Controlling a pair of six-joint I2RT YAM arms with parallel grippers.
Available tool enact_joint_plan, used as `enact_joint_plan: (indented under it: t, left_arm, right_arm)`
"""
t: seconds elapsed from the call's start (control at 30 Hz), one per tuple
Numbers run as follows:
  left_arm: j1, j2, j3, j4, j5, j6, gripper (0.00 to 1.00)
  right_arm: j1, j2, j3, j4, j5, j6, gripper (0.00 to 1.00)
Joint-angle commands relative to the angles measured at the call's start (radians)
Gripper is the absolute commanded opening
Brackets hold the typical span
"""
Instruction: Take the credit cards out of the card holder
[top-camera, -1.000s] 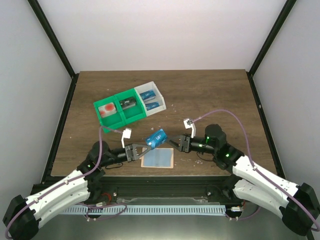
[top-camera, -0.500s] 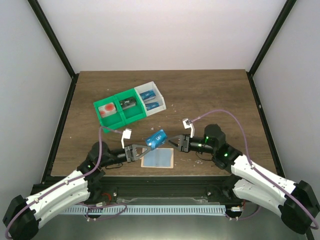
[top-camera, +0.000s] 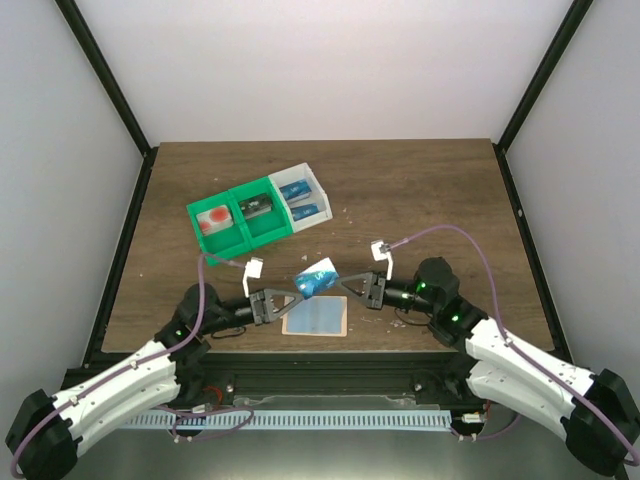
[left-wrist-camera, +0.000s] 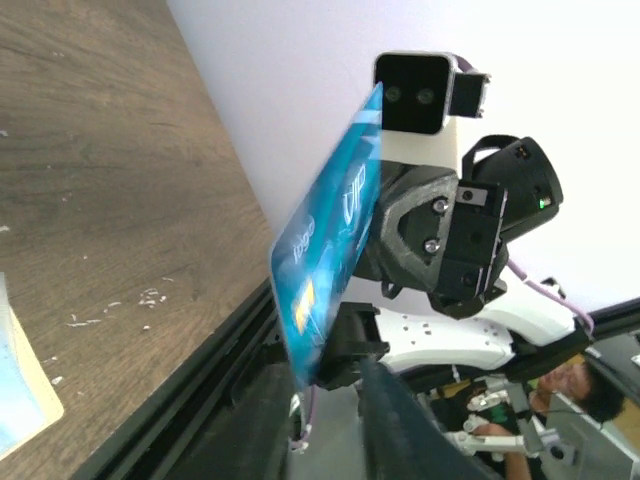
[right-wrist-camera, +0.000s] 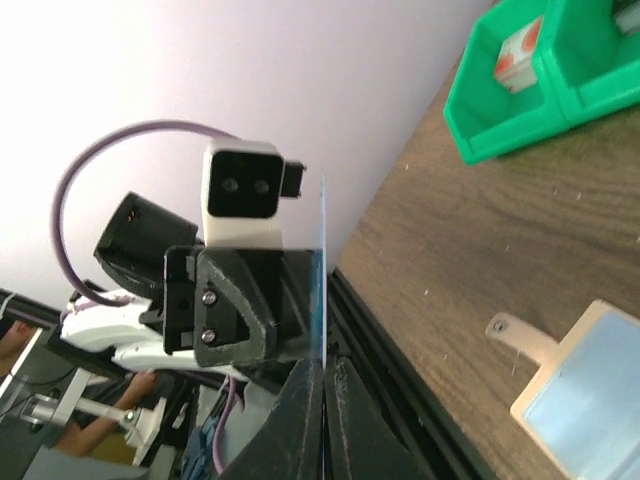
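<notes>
With right gripper (top-camera: 346, 284) pinched shut on the credit card (top-camera: 317, 279) mid-frame, left gripper (top-camera: 297, 297) hold unclear, draw apart gently above the card holder (top-camera: 315, 318).

A robotics lab test cell: plain white panel walls (top-camera: 330, 70) in black metal framing (top-camera: 107, 80) box in a brown wood-grain table (top-camera: 420, 190), with 2 white-and-black robot arms (top-camera: 110, 385) bolted at its near edge.
</notes>
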Motion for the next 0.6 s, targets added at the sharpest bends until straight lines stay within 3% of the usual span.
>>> enact_joint_plan:
  t: [0.0,0.07,0.17,0.2,0.23,0.57]
  left_arm:
    - [0.004,-0.018,0.004,-0.035,-0.040,0.011,0.40]
    - [0.004,-0.021,0.024,-0.094,-0.060,0.027,0.58]
    - [0.004,-0.024,0.054,-0.185,-0.103,0.060,0.75]
    - [0.005,-0.024,0.066,-0.216,-0.120,0.066,0.93]
    - [0.005,-0.024,0.081,-0.252,-0.138,0.073,0.99]
    - [0.004,-0.077,0.291,-0.609,-0.338,0.244,1.00]
  right_arm:
    - [-0.010,-0.039,-0.017,0.097,0.048,0.023,0.00]
    - [-0.010,-0.041,-0.015,0.099,0.074,0.025,0.00]
    - [-0.012,-0.017,0.014,0.073,0.133,0.004,0.00]
    - [-0.015,-0.002,0.037,0.060,0.155,-0.005,0.00]
    - [-0.019,0.018,0.054,0.057,0.167,-0.014,0.00]
    - [-0.080,0.335,0.264,0.085,0.221,-0.091,0.01]
